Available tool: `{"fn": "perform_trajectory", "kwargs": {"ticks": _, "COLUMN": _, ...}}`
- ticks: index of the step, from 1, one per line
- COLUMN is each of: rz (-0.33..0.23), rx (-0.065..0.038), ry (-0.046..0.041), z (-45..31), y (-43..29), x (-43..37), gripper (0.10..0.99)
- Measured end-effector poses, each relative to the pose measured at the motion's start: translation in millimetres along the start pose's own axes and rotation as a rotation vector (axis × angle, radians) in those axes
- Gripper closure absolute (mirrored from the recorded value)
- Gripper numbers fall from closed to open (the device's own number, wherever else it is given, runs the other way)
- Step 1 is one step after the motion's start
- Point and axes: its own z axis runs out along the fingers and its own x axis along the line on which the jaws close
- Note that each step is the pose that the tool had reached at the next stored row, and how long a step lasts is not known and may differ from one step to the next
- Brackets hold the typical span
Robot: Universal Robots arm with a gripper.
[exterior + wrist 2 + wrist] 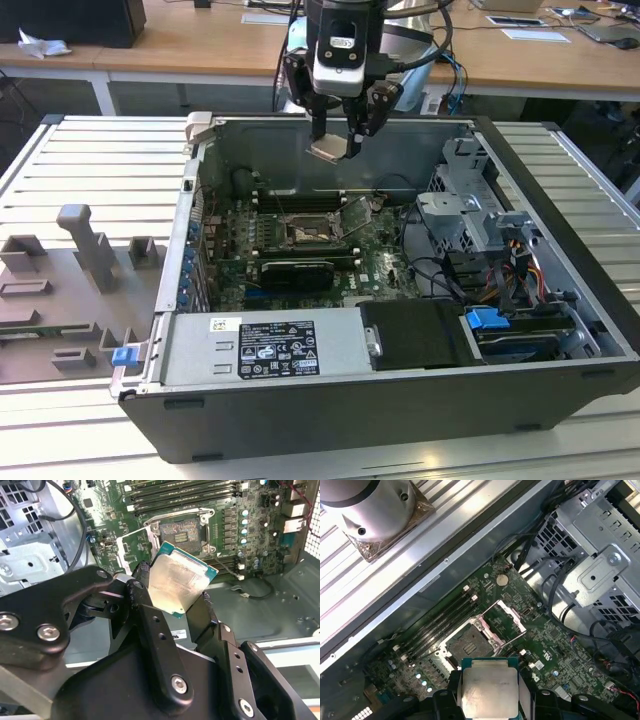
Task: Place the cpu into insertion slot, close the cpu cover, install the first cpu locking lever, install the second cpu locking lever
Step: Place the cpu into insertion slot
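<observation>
The cpu (328,150) is held by the gripper (336,138), whose jaws are clamped on two opposite edges of the chip. In the exterior view it is seen hanging tilted above the open case (300,420), well apart from the board (380,265) and at about twelve o'clock of the slot (305,235). In both wrist views the dull metal top of the cpu (180,582) (489,690) is turned to the camera, with a green edge around it. The slot is uncovered, its dark contact field exposed inside a thin metal rim. The cover (357,214) is raised and stands tilted at the slot's edge, at about two o'clock of it in the exterior view. Memory slots (300,197) run at twelve o'clock of the slot, and a black card (295,272) lies at six o'clock. A power supply (265,345) is set along the case's near wall, and a drive cage (470,200) is found at three o'clock. The case is laid on a slatted table (90,160).
</observation>
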Motion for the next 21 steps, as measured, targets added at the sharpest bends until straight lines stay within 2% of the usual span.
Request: {"fn": "perform_trajectory", "kwargs": {"ticks": 21, "rz": 0.180, "rx": -0.003, "ry": -0.0155, "z": 1.9, "y": -0.2, "x": 0.0, "gripper": 0.549}}
